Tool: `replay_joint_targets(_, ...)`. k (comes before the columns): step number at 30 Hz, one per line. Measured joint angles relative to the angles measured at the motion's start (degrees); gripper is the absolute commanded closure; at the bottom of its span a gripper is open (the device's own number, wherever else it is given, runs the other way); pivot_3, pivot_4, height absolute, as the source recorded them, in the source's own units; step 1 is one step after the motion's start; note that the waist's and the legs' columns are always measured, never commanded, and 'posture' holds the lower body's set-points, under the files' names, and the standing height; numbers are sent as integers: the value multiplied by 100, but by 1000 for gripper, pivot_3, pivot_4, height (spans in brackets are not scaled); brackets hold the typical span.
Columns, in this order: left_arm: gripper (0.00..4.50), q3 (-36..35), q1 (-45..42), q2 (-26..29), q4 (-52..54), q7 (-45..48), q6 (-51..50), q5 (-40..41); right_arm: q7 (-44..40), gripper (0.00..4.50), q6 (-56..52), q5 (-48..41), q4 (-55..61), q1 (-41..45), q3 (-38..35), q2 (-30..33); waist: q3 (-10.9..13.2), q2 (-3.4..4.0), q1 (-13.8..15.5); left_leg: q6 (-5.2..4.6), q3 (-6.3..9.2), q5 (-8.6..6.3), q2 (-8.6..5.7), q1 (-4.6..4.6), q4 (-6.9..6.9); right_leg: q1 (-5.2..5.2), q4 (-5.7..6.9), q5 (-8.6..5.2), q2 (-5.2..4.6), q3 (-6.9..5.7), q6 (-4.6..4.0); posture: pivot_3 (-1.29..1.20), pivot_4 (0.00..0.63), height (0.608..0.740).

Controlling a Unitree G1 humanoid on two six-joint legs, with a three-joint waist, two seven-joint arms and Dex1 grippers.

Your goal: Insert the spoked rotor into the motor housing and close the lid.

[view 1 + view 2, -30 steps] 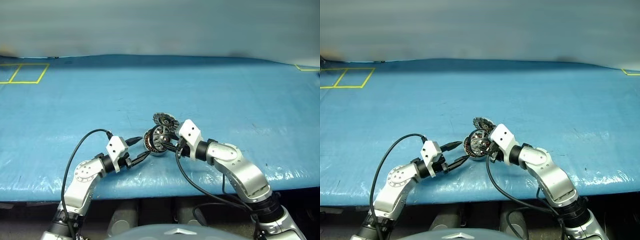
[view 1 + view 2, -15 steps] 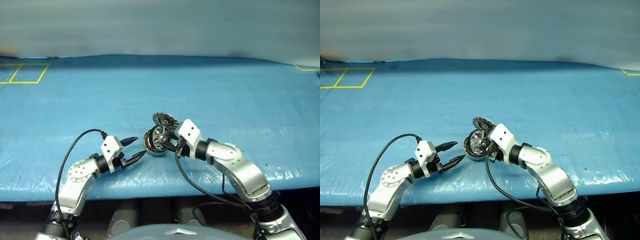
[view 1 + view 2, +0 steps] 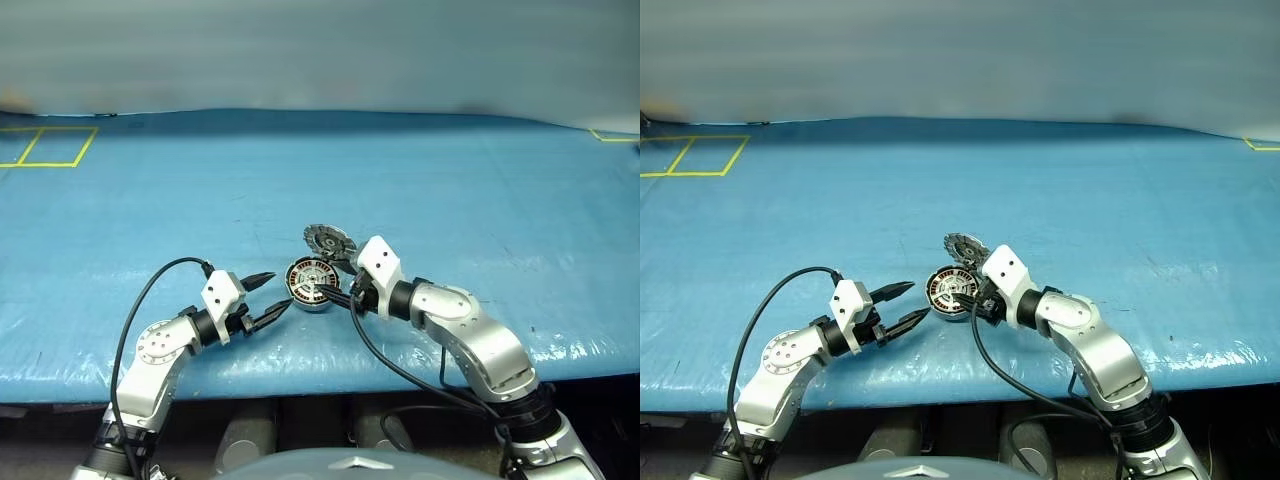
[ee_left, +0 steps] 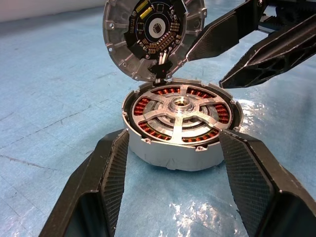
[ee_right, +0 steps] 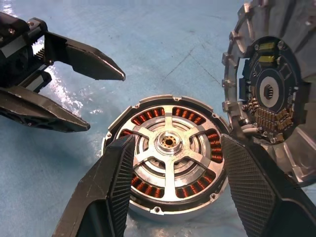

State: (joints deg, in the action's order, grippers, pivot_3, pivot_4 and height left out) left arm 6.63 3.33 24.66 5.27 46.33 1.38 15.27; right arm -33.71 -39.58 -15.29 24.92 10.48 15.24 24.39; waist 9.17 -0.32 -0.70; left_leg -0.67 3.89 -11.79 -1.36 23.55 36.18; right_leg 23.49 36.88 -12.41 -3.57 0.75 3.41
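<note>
The motor housing lies flat on the blue sheet, its ring of copper coils showing. The spoked rotor sits level inside it, silver hub and spokes facing up. The lid stands open on its hinge at the housing's far rim, dark inner face with circuit parts showing. My right gripper is open, its fingers reaching over the housing with nothing held. My left gripper is open too, just to the left of the housing, its fingers a little short of it.
The blue sheet covers the whole table, with wide free room behind and to both sides. Yellow tape squares mark the far left corner. The table's front edge runs close below both grippers.
The rotor, held tilted over the housing by my right gripper, now lies flat inside it. My right gripper has opened and let it go. My left gripper stays open.
</note>
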Motion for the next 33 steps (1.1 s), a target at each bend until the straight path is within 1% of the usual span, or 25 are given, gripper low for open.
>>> replay_joint_targets(2, 1393, 4, -1, 0, 0, 0, -3, 0, -8, 2191, 7, -72, 0, -4, -23, -39, 0, 0, -1, 0, 0, 0, 0, 0, 0, 0, 0, 0, 0, 0, 0, 0, 150, 740)
replay_joint_targets(9, 1393, 20, -1, -5, 1, -4, -19, 0, 49, 4487, 48, -102, -3, -14, -57, -220, 0, 0, -1, 0, 0, 0, 0, 0, 0, 0, 0, 0, 0, 0, 0, 0, 150, 740)
replay_joint_targets(13, 1393, 20, -3, -7, 11, -7, -60, 0, 92, 4487, 68, -205, -5, -35, -165, -376, 0, 0, -1, 0, 0, 0, 0, 0, 0, 1, 0, 0, 0, 0, 0, 0, 150, 740)
replay_joint_targets(16, 1393, 17, 2, -48, 100, -31, -103, 69, 17, 4487, -35, -884, 153, -105, -735, -556, 0, 0, 6, 0, 2, 0, 0, 2, 0, 0, -1, 2, -1, 1, 2, 0, 150, 740)
replay_joint_targets(20, 1393, 13, 6, -40, 165, -46, -108, 106, -59, 4487, -254, -1766, 686, -93, -1415, -506, 0, 0, 2, 0, 4, 0, 2, 0, 0, -3, -1, 2, 1, 0, 3, 0, 150, 740)
replay_joint_targets(23, 1393, 15, 9, -41, 164, -44, -108, 105, 346, 4487, -241, -2036, 721, 173, -1846, -775, 1, 2, -32, 1, -3, 1, 8, -3, 1, 1, 3, 6, 5, 1, -5, 0, 150, 740)
replay_joint_targets(24, 1393, 17, 9, -43, 164, -43, -107, 105, 511, 4487, -207, -2029, 713, 290, -1928, -836, 1, 2, -35, 2, -3, 1, 8, -3, 1, 1, 3, 6, 5, 1, -5, 0, 150, 740)
replay_joint_targets(25, 1393, 18, 3, -48, 161, -43, -107, 105, 812, 4487, -161, -1842, 649, 484, -1926, -892, 0, 2, -44, 3, -5, 2, 8, -5, 1, 1, 5, 7, 6, 1, -6, 0, 150, 740)
replay_joint_targets(27, 1393, 32, -44, -73, 160, -36, -106, 106, 1306, 4487, -65, -1255, 335, 820, -1786, -833, 0, 2, -43, 5, -9, 6, 0, -5, 1, 1, 4, 8, 5, 2, -7, 0, 150, 740)
replay_joint_targets(29, 1393, 42, -67, -84, 154, -34, -106, 104, 1636, 4487, -77, -822, -7, 969, -1565, -815, -1, 1, -37, 5, -13, 6, -3, -3, -1, 2, 4, 10, 5, 2, -9, 0, 150, 740)
replay_joint_targets(31, 1393, 57, -104, -95, 143, -29, -106, 100, 1760, 4487, -142, -547, -359, 986, -1289, -812, -1, 1, -34, 4, -16, 6, -4, 0, -6, 6, 4, 25, 6, 2, -36, 0, 150, 740)
replay_joint_targets(33, 1393, 64, -142, -112, 140, -26, -105, 99, 1755, 4487, -192, -427, -602, 987, -1106, -824, 0, 2, -39, 4, -16, 5, -4, 2, -9, 8, 3, 26, 5, 2, -38, 0, 150, 740)
